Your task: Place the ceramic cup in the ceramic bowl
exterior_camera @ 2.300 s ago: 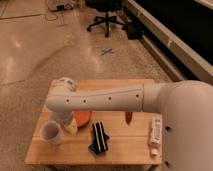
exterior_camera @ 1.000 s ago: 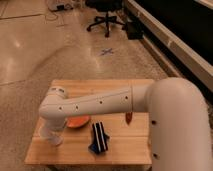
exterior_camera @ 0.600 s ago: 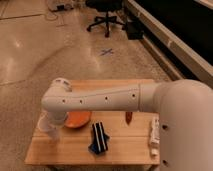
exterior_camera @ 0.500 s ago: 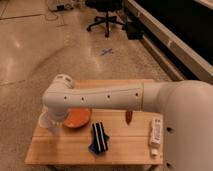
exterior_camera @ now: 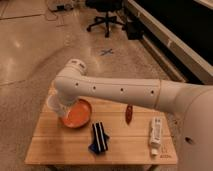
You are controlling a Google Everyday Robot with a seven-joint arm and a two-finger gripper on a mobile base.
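Observation:
The ceramic bowl (exterior_camera: 79, 115), orange inside, sits on the left half of the wooden table (exterior_camera: 55, 150). The ceramic cup (exterior_camera: 54, 105), small and white, hangs tilted just above the bowl's left rim. My gripper (exterior_camera: 61, 108) reaches down from the white arm (exterior_camera: 115, 92) and is shut on the cup. The arm's wrist hides most of the fingers.
A dark blue and black striped packet (exterior_camera: 99, 138) lies in front of the bowl. A reddish-brown object (exterior_camera: 129, 114) lies mid-table. A white printed tube (exterior_camera: 155, 133) lies at the right. An office chair (exterior_camera: 106, 15) stands far back on the floor.
The cup stood on the table's left front; my gripper came down on it, lifted it, and carried it back and right to the bowl's left rim.

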